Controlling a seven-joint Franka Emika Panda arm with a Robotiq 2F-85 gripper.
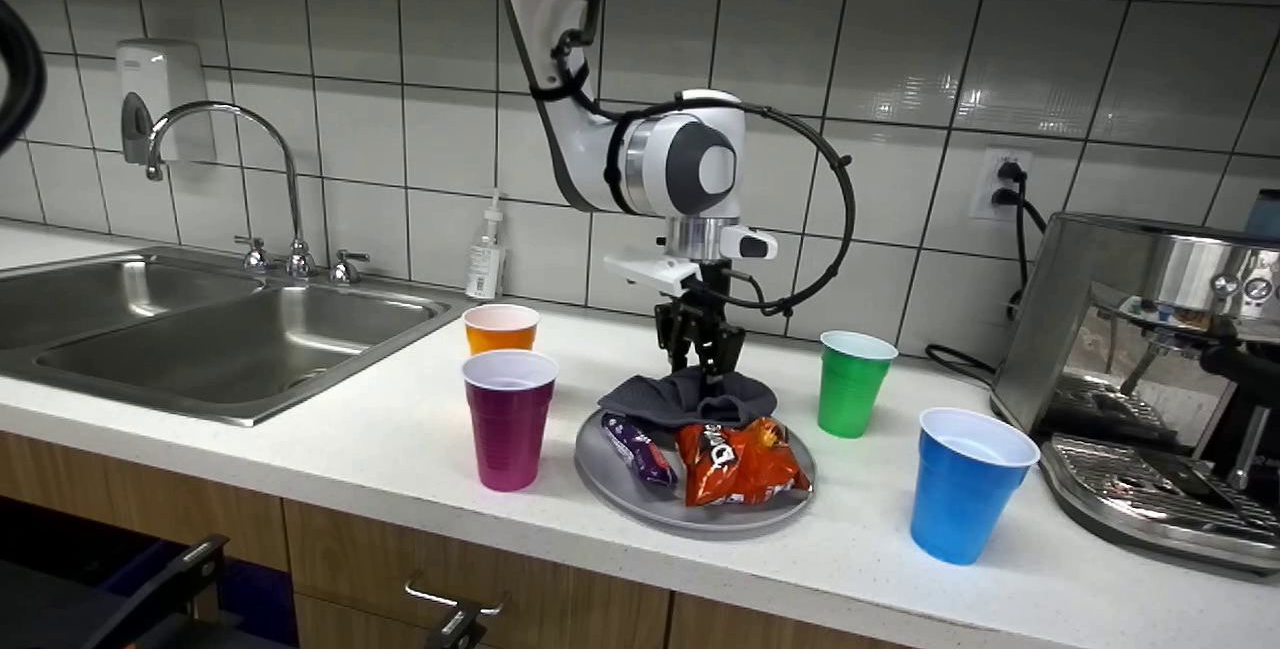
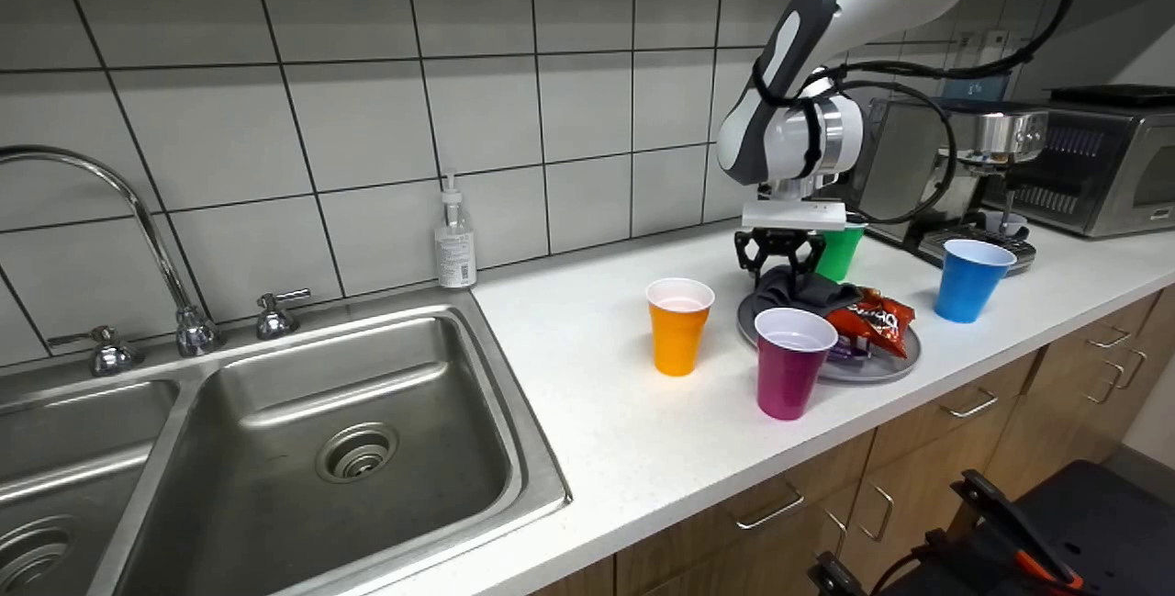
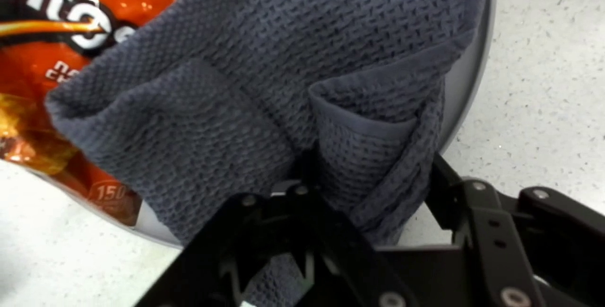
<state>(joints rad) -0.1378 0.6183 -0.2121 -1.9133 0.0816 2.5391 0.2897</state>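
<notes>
A crumpled gray cloth [image 3: 264,94] is straddled by the gripper [image 3: 373,174] over a white kitchen surface [image 1: 420,429]. The fabric is found directly beneath the fingers [image 3: 446,193] and between them, with most of its spread laid out on the side away from the tiled wall [image 1: 450,129]. In both exterior views, the cloth is shown as the thing nearest the gripper. No clear long axis is given by the rumpled heap as a whole, but the raised fold framed between the fingertips is seen in the wrist view to run roughly crosswise to the line that joins them. The jaws are parted to a middling width, one finger set on each flank of that fold; contact with the fabric is suggested, yet whether it is clamped or merely bracketed cannot be told. Below the gripper, under the cloth, a round gray plate [image 1: 650,504] is partly hidden. On it, just past the cloth and apart from the gripper, an orange-red chip bag [image 1: 735,464] and a purple-wrapped snack [image 1: 638,451] are displayed, the bag being overlapped by the fabric's edge. Near the gripper, toward the coffee machine [image 1: 1070,309], a green cup [image 1: 853,389] is stood, with a blue cup [image 1: 965,494] placed farther out. Toward the sink [image 1: 230,349], a magenta cup [image 1: 508,429] and an orange cup [image 2: 677,330] are set well apart from the gripper.
</notes>
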